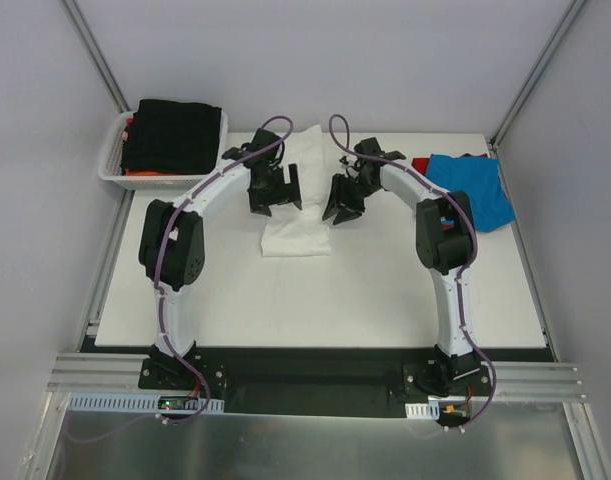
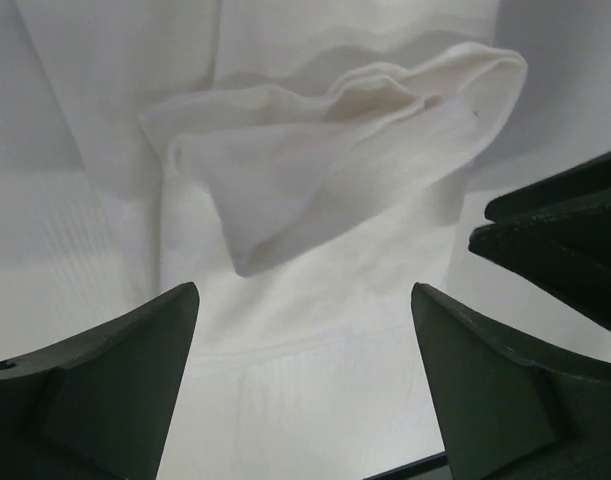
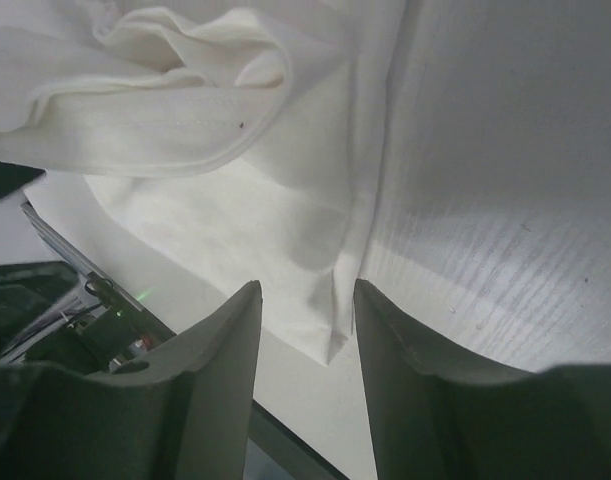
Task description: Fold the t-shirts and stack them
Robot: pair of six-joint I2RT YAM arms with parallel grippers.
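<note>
A white t-shirt (image 1: 296,236) lies folded into a narrow strip at the middle back of the table, with a loose rumpled fold (image 2: 315,120) on top. Both grippers hover over it, facing each other. My left gripper (image 1: 277,200) is wide open just above the cloth (image 2: 305,330), nothing between its fingers (image 2: 115,390). My right gripper (image 1: 341,205) is partly open, and a corner of the shirt's edge (image 3: 333,335) lies on the table under its gap. A blue t-shirt (image 1: 472,187) and a red one (image 1: 422,163) lie at the back right.
A white lattice basket (image 1: 113,160) stands at the back left, holding a folded black shirt (image 1: 177,133) over an orange one (image 1: 145,173). The right gripper's dark fingers (image 2: 565,240) show at the edge of the left wrist view. The table's near edge (image 1: 315,345) runs in front.
</note>
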